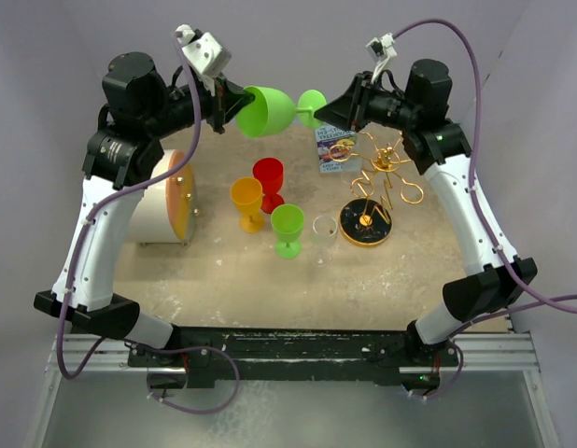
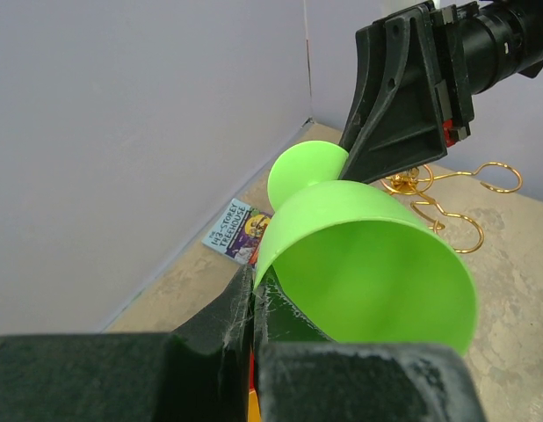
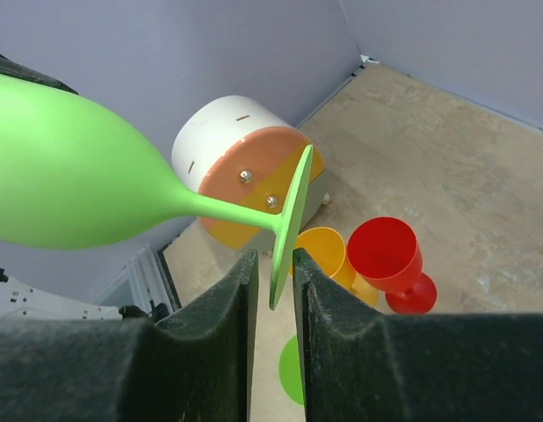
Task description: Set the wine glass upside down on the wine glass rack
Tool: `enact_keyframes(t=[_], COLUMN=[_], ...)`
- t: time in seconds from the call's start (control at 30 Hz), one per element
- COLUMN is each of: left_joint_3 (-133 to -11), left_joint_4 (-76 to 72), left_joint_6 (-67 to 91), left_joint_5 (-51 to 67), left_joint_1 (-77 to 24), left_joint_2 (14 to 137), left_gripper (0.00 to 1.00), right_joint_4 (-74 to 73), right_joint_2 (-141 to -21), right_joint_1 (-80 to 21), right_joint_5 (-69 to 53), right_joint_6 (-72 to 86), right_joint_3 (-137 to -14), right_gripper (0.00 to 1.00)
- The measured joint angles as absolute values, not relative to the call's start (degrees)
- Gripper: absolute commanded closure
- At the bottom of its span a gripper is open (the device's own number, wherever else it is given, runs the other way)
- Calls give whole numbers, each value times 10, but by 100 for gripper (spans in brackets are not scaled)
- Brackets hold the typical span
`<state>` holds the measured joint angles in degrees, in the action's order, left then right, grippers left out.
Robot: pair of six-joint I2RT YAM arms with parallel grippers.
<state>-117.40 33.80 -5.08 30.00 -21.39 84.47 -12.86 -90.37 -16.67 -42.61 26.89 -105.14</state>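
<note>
Top external: handover step, I reckon, glass [image 1: 270, 110] in the air left of the rack [image 1: 377, 173], left gripper [image 1: 238, 103] clamped on its rim, right gripper [image 1: 323, 113] straddling its foot, can't tell if pinched, so next I need that grip firm.

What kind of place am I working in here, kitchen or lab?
Probably a lab test bench, not a kitchen: plain walls box in a table, a metal rail runs along its near edge, and coloured goblets stand as props.
</note>
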Motion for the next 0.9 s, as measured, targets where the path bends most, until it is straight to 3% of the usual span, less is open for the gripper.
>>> enact_keyframes(t=[0.2, 0.47, 0.63, 0.9], left_joint_3=[-1175, -1175, -1167, -1122], left_joint_4=[336, 335, 334, 343], left_joint_6=[-51, -51, -54, -75], left_joint_5=[300, 300, 300, 290], left_joint_1=[-214, -214, -214, -214], left_joint_2=[845, 845, 842, 797], left_gripper=[100, 97, 61, 24], right_joint_4=[-127, -127, -149, -199], right_joint_2=[-904, -904, -904, -903], right_joint_1=[-174, -176, -179, -179], right_joint_5=[-415, -395, -353, -261], right_joint_6=[279, 290, 278, 217], right_joint_3=[-1051, -1051, -1063, -1108], right_gripper=[77, 100, 100, 100])
